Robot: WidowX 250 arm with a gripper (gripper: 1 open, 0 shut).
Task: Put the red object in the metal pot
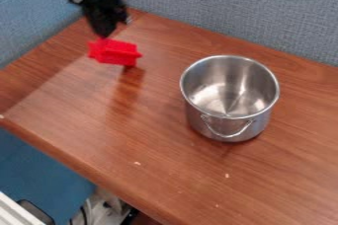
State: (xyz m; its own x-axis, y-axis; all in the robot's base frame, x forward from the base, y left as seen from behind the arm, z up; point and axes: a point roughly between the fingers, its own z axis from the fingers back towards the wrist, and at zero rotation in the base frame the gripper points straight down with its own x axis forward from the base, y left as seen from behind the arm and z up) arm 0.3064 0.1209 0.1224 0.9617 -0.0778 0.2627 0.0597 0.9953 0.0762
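The red object, a bright red elongated block, hangs above the wooden table at the upper left, casting a shadow below it. My black gripper comes down from the top and is shut on the red object's upper edge. The metal pot, shiny and round with a small loop handle facing the front, stands upright and empty on the right half of the table. The red object is left of the pot and apart from it.
A blue-grey wall runs behind the table. The table's front edge falls diagonally from left to lower right, with floor clutter below it. Bare wood lies between the gripper and the pot.
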